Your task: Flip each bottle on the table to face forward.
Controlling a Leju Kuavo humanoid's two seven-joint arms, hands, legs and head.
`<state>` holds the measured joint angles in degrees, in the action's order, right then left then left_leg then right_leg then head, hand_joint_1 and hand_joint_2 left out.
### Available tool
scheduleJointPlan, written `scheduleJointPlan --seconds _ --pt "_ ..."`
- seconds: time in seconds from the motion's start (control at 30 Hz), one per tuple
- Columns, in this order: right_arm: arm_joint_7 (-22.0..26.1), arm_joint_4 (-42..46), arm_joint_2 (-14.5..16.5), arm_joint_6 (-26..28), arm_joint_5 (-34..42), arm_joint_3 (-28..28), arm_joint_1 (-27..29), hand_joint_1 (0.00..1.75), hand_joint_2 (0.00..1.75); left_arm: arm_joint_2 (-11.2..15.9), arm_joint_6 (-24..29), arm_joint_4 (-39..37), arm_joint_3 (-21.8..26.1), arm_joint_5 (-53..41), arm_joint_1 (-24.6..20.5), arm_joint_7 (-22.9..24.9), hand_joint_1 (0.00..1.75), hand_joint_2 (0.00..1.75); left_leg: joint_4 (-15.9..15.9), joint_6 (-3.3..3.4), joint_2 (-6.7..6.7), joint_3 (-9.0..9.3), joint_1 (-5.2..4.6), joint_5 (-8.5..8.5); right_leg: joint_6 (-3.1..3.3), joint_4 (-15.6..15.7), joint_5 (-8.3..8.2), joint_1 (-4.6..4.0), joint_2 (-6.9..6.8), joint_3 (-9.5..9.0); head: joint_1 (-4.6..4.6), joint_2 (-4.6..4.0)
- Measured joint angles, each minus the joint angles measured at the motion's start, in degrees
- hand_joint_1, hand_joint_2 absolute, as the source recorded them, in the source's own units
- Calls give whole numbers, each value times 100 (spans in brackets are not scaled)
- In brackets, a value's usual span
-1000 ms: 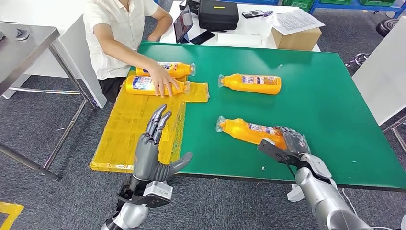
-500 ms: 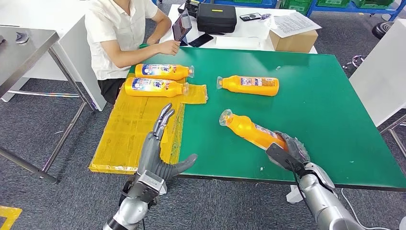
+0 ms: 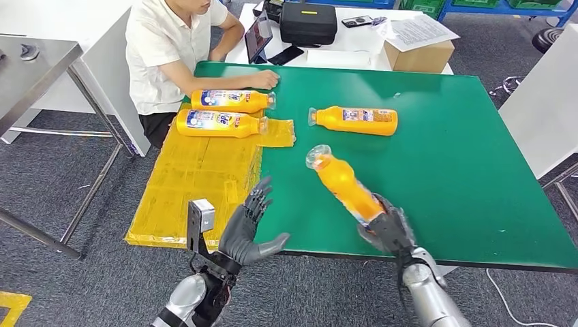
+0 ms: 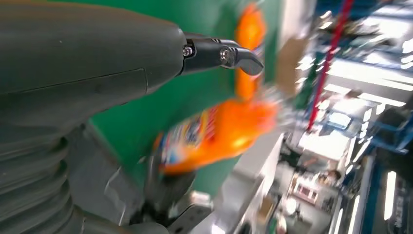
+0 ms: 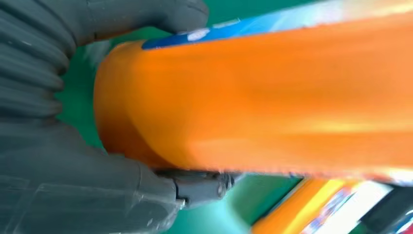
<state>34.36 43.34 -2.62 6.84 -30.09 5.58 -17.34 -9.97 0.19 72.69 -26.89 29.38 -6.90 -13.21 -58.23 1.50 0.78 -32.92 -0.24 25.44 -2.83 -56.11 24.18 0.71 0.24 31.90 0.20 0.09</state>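
two labelled bottles (image 3: 221,112) are laid on the yellow sheet (image 3: 194,177) | left hand (image 3: 249,228) is held empty, fingers spread, at the green table (image 3: 463,150) edge | third bottle (image 3: 354,120) lies mid-table | tilted bottle (image 3: 344,184) is gripped at its base by right hand (image 3: 388,231)

Bright, even overhead light, soft shadows; the head view is sharp. Both wrist views smear: beyond the left hand's fingers (image 4: 243,56) ceiling lamps streak, the orange bottle (image 5: 272,97) blurs

A workshop: steel bench (image 3: 31,58), blue shelving (image 3: 504,7), cardboard box (image 3: 419,54), grey carpet.
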Motion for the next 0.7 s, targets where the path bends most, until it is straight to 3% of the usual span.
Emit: scheduleJointPlan --seconds 0.13,0.27,0.47,0.7 --pt "-94 831 429 322 313 609 301 175 175 14 -86 -418 -136 341 -102 92 0 175 0 -9 -12 -78 0 -24 2 -15 -3 1 -11 74 1 0" --pt "-63 1300 704 484 675 1191 396 175 175 16 250 -544 -234 193 -257 -74 0 175 -1 -11 -23 -105 -1 -27 2 -18 -3 2 -20 98 0 0" --pt "187 1581 909 565 914 1953 585 175 175 11 553 -552 -293 -4 -429 -293 0 175 -1 -11 -31 -131 -2 -26 1 -17 -2 5 -26 118 1 0" --pt "209 1591 975 575 1013 2396 628 175 175 1 679 -372 -268 -199 -417 -665 0 175 -1 -11 -34 -139 -4 -26 2 -17 -2 6 -28 126 1 0"
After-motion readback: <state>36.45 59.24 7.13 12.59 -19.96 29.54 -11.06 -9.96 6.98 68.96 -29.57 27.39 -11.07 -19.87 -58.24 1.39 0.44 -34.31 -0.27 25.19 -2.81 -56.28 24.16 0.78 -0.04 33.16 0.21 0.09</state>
